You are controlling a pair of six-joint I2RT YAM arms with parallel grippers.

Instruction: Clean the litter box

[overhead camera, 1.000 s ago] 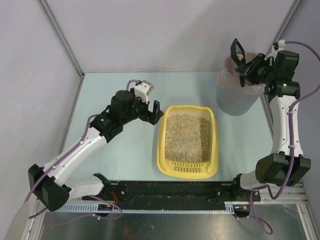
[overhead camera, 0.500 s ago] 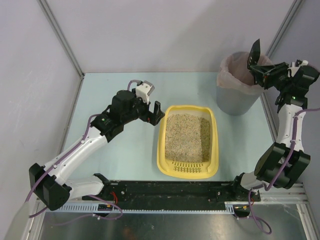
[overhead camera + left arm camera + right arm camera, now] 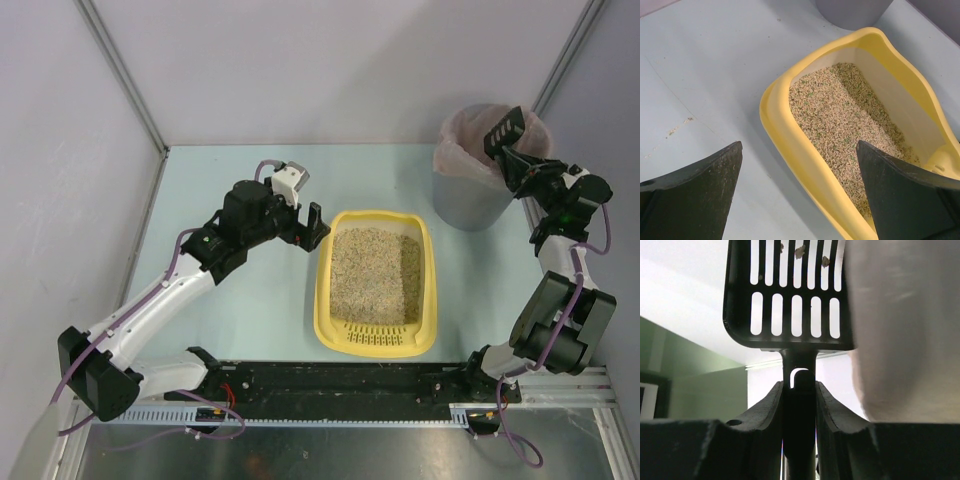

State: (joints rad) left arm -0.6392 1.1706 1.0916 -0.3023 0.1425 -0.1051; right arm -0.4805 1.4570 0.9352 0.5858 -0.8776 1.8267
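The yellow litter box (image 3: 325,290) lies mid-table, holding beige granular litter (image 3: 375,270). My left gripper (image 3: 312,225) hovers open at its far left corner. In the left wrist view that gripper (image 3: 799,147) has its fingers either side of the box's rim (image 3: 785,125), touching nothing. My right gripper (image 3: 530,172) is shut on the handle of a black slotted scoop (image 3: 503,130), whose head is over the mouth of the grey bin (image 3: 470,205). The right wrist view shows the gripper (image 3: 799,390) clamped on the handle, and a few litter bits stuck in the scoop (image 3: 790,289).
The bin has a pinkish bag liner (image 3: 455,150), seen as a pale blur (image 3: 900,330) beside the scoop. A black rail (image 3: 330,385) runs along the table's near edge. Grey walls close in the left, back and right. Small crumbs (image 3: 680,127) lie on the table left of the box.
The right arm shifted a little right, keeping the scoop over the bin's mouth and turning the head. The left arm has not moved.
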